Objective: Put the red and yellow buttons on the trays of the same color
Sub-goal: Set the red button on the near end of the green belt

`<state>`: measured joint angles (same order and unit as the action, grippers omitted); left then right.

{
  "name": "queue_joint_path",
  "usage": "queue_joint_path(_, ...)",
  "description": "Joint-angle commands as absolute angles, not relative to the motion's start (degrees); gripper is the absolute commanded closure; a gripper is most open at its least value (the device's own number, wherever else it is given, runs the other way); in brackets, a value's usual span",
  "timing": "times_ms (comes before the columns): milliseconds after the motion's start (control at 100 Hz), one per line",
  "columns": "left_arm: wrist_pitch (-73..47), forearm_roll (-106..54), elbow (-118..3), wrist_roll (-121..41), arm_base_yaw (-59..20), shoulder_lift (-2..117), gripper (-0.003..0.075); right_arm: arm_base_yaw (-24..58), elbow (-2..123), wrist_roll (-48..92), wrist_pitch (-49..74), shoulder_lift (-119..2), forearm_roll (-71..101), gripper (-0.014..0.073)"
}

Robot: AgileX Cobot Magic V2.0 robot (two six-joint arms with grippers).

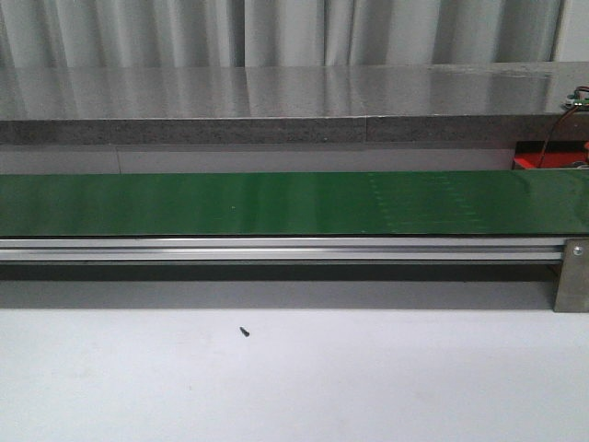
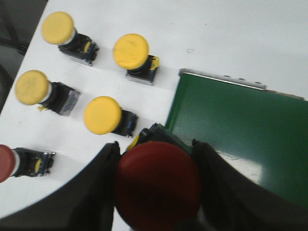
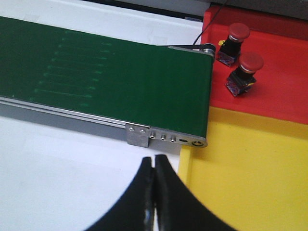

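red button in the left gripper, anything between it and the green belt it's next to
Nothing visible. The left gripper is shut on the red button right at the end of the green belt, and the belt surface shown there is bare. The yellow buttons sit off to the other side on the white table.

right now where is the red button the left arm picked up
In the left wrist view, the red button sits clamped in the left gripper, by the green belt's end.

Robotics lab or industrial test cell, green conveyor belt on aluminium rail frame, white worktable, grey pleated curtain behind, red tray and yellow tray at belt end, industrial push buttons laid out
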<state>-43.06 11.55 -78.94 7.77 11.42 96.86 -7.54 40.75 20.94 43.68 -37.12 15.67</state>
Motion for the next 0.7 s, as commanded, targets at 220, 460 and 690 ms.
queue_joint_path(220,-43.26,7.39,-80.99,4.48,8.35,97.56,0.0675,-7.64,42.05,21.10,40.39,-36.92,16.51,0.0662)
queue_joint_path(460,-44.83,6.48,-80.89,3.30,8.35,98.05,0.0582,-7.64,42.05,21.10,40.39,-36.92,16.51,0.0662)
queue_joint_path(690,-46.87,4.97,-80.89,2.19,8.35,98.05,0.0327,-7.64,42.05,21.10,40.39,-36.92,16.51,0.0662)
